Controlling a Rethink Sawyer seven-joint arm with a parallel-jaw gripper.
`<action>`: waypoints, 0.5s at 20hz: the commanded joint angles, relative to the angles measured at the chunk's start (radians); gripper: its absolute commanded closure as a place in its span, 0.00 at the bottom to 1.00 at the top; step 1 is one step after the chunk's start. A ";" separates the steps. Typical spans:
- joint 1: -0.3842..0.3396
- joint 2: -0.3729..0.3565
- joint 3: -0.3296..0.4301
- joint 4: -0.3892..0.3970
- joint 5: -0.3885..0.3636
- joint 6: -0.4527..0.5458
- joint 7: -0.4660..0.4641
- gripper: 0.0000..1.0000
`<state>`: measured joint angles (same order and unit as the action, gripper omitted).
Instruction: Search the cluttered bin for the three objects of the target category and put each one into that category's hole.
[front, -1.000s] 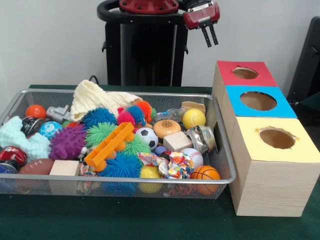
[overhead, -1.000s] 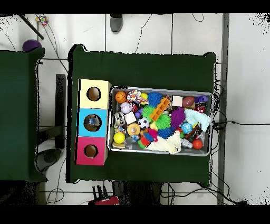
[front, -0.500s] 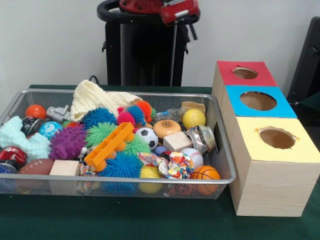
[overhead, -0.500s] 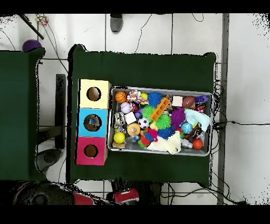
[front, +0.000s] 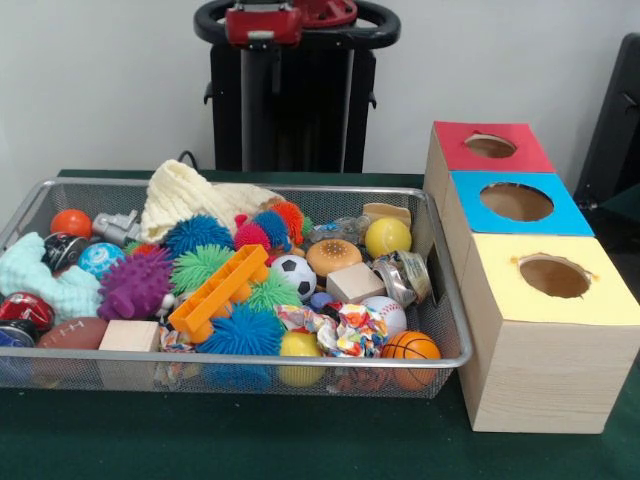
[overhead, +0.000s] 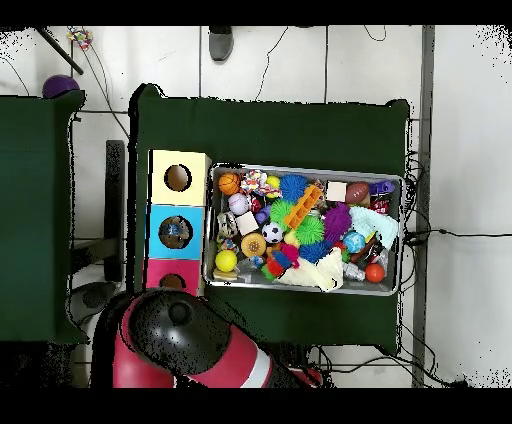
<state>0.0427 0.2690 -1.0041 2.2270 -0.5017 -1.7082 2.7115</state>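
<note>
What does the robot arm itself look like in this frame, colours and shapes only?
In the front view a red boxy arm piece with a small grey fitting sits on a black ring at the top edge. From overhead the arm is a fat glossy link, black and domed at one end, red along its body, with a white band. The tool's tips are faintly visible in the front view.

table (front: 250, 440): green cloth | wire bin (front: 452, 330) | holed boxes (front: 530, 380)
</note>
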 joint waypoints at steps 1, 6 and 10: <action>-0.052 0.160 0.089 -0.116 -0.090 0.285 -0.075 0.00; -0.017 0.118 0.142 -0.138 -0.104 0.311 -0.078 0.00; -0.008 0.123 0.198 -0.141 -0.066 0.340 -0.073 0.00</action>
<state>0.0285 0.2922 -1.0172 2.1831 -0.5343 -1.4812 2.7115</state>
